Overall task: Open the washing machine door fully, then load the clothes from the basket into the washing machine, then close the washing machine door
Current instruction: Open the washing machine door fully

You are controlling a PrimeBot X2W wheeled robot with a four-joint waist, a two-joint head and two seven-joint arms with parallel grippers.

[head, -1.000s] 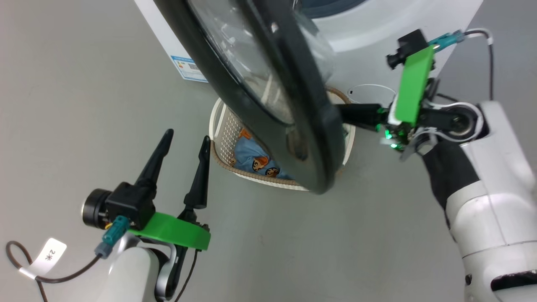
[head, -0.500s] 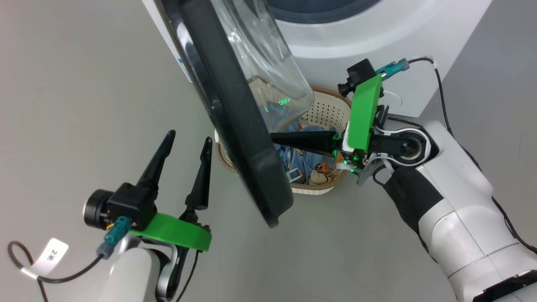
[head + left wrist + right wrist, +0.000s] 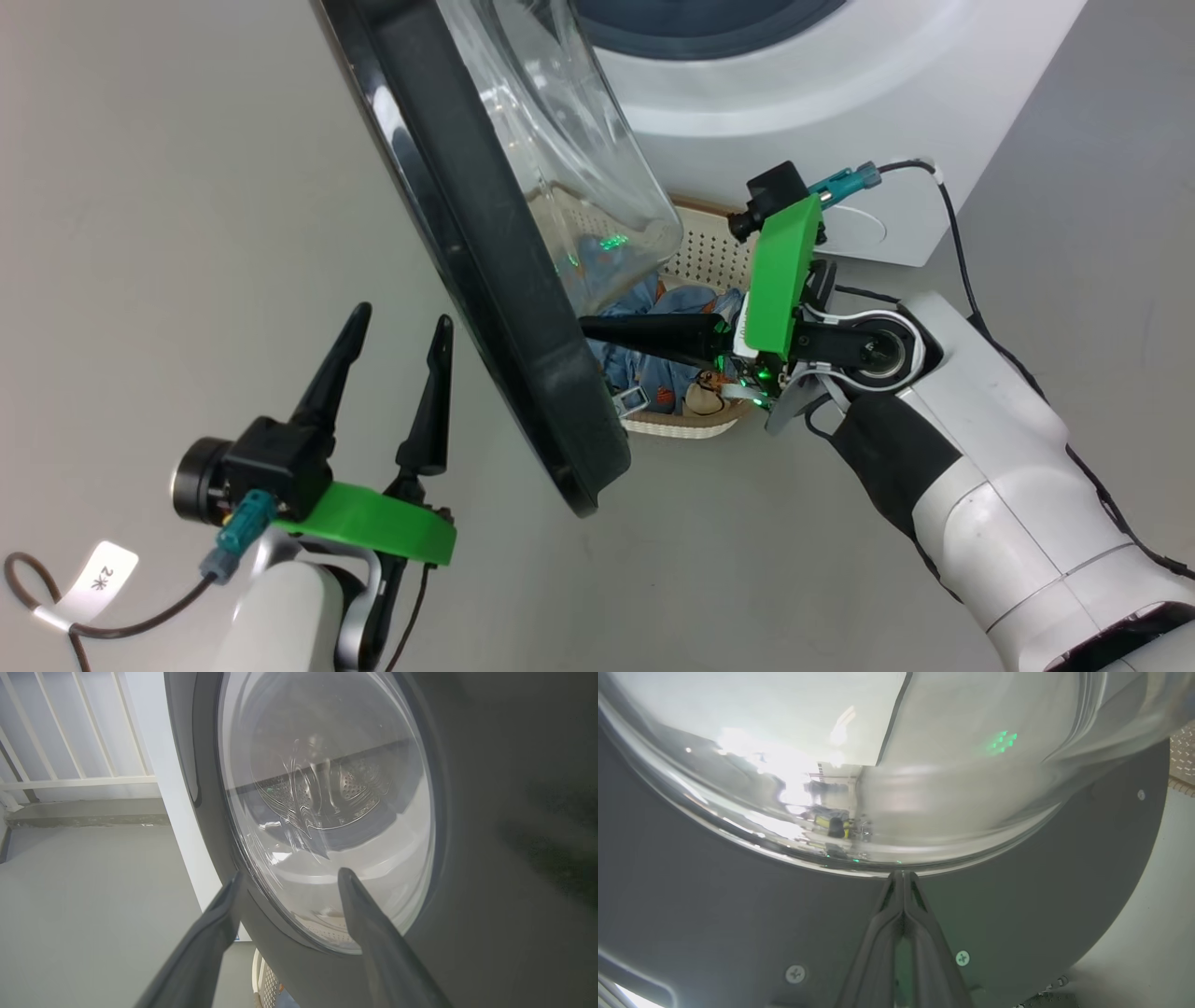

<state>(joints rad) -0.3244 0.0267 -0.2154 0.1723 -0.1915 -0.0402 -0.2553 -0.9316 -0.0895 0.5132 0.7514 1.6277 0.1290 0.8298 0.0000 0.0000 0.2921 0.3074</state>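
While the left claw (image 3: 400, 319) hangs spread and empty before the outer face of the washing machine door (image 3: 541, 392), the right claw (image 3: 903, 875) is pinched closed, empty, tips against the inner face just under the glass (image 3: 924, 788). The basket (image 3: 686, 429) of clothes (image 3: 653, 308) sits on the floor (image 3: 187, 187) beneath the swung-out door.

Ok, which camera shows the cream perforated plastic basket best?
Head view: the cream perforated plastic basket shows its back wall and front rim, though the glossy black round door hides its left part. Left wrist view catches a low sliver; right wrist view, a rim corner.
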